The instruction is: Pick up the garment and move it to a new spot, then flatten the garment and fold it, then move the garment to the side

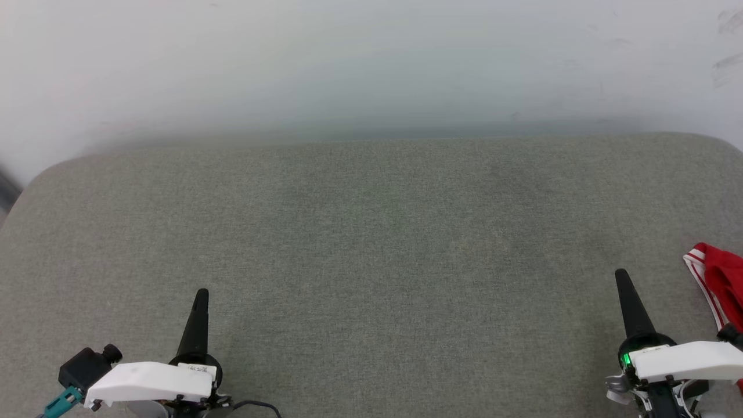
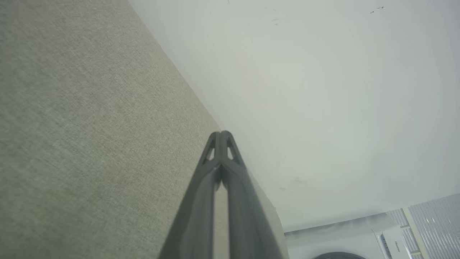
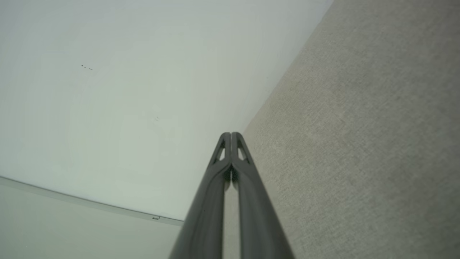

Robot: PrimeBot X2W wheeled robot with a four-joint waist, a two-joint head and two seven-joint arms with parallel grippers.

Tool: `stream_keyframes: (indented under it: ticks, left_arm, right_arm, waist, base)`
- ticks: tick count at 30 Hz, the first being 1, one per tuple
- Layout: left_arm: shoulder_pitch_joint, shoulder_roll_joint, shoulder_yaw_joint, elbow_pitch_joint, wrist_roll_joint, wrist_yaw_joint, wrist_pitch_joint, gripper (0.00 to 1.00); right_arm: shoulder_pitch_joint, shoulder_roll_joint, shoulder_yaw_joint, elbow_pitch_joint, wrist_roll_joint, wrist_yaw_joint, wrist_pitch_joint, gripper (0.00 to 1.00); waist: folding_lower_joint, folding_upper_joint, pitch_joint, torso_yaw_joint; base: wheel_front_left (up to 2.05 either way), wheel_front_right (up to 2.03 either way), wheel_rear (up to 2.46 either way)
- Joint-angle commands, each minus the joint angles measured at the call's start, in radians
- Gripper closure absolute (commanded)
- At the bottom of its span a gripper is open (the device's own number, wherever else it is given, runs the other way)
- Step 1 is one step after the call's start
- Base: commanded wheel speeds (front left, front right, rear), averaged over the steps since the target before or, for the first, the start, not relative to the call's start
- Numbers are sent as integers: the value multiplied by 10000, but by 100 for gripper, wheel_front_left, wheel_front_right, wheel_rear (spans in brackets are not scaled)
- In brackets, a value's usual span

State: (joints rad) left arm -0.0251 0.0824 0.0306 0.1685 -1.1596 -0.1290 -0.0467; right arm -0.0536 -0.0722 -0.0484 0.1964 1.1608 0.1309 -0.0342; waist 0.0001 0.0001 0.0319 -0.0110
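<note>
The garment, bright red with white-and-red striped trim, lies bunched at the right edge of the head view, mostly cut off by the frame. My right gripper sits just left of it at the lower right, shut and empty, not touching the cloth. In the right wrist view its gripper has both fingers pressed together. At the lower left my left gripper is far from the garment, also shut with nothing in it. The left wrist view shows that gripper with its tips closed.
A wide grey-green fabric surface spreads before me, backed by a pale wall. A white appliance stands beyond the surface's end in the left wrist view.
</note>
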Motion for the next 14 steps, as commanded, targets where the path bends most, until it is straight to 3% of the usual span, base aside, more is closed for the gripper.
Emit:
stream_keyframes:
  ticks: [1, 14]
  left_arm:
    - [-202, 39, 29, -10, -263, -17, 74, 100]
    - [-384, 25, 143, 196, -1534, -20, 410, 100]
  right_arm:
    - [-209, -75, -29, -38, 283, -1, 68, 100]
    - [-332, -58, -125, 107, 1521, -1, 394, 100]
  waist:
    - [-1, -1, -7, 3]
    - [-1, -1, -71, 28]
  base:
    - [0, 0, 0]
    - [0, 0, 0]
